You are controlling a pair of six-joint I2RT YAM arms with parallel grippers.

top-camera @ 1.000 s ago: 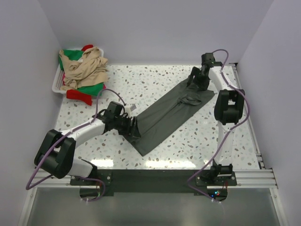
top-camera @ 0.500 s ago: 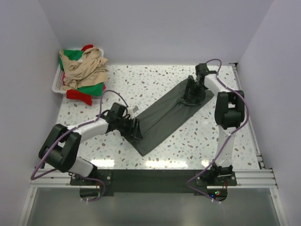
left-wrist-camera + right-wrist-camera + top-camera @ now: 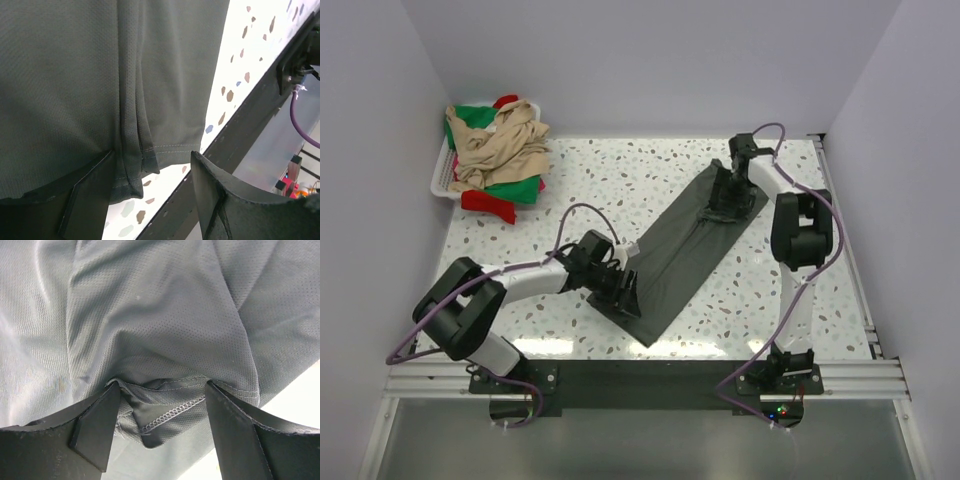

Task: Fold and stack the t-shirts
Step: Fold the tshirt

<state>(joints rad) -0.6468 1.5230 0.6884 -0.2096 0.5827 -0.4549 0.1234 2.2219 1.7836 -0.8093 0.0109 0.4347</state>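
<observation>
A dark grey t-shirt, folded into a long strip, lies slantwise on the speckled table. My left gripper stands on its near end. In the left wrist view this gripper is open, with the stitched hem of the shirt lying between the spread fingers. My right gripper rests on the far end. Its wrist view shows the right gripper open too, a bunched fold of the shirt between its fingers. Beige, green and red t-shirts lie heaped at the back left.
A white plastic basket under the heap stands in the back left corner against the wall. A black rail runs along the table's near edge, close to the shirt's near end. Walls close in on the left, back and right.
The left gripper has slid right and nearer, and the shirt's near end has swung with it towards the front rail. The right gripper has come down onto the shirt's far end.
</observation>
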